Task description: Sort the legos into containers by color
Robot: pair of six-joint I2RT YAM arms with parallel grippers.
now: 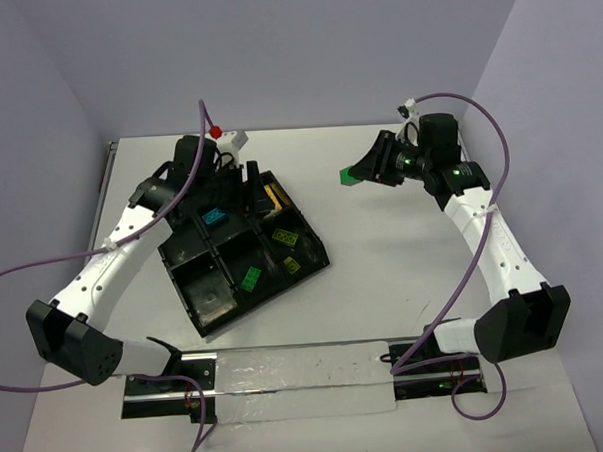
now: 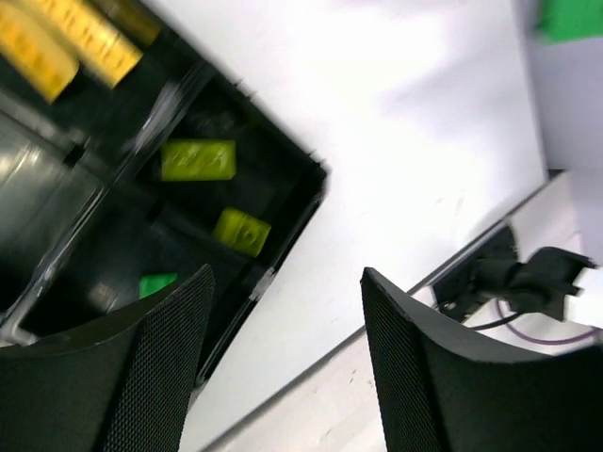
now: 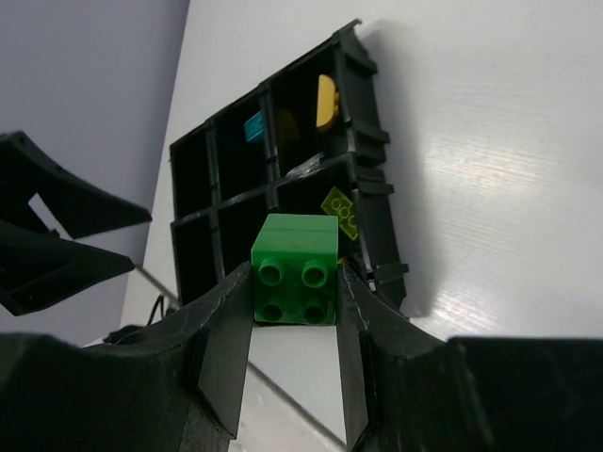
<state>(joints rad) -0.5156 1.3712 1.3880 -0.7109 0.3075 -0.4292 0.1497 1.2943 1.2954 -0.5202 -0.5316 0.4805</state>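
The black tray (image 1: pixel 206 295) lies left of centre, turned at an angle. Its compartments hold a light blue lego (image 1: pixel 214 217), a yellow one (image 1: pixel 272 197), two yellow-green ones (image 1: pixel 284 235) and a green one (image 1: pixel 252 279). My left gripper (image 1: pixel 250 188) hovers over the tray's far side; in its wrist view it (image 2: pixel 285 275) is open and empty above the tray's edge (image 2: pixel 283 221). My right gripper (image 1: pixel 367 171) is at the back right of the tray, shut on a green lego (image 1: pixel 350 176). In the right wrist view the lego (image 3: pixel 295 268) sits between the fingertips, with the tray (image 3: pixel 375 198) beyond.
A red knob (image 1: pixel 215 132) and a white block (image 1: pixel 237 140) are part of my left arm, at its wrist above the tray's back corner. A clear plastic strip (image 1: pixel 288 372) runs along the near edge between the arm bases. Walls close in the left, back and right.
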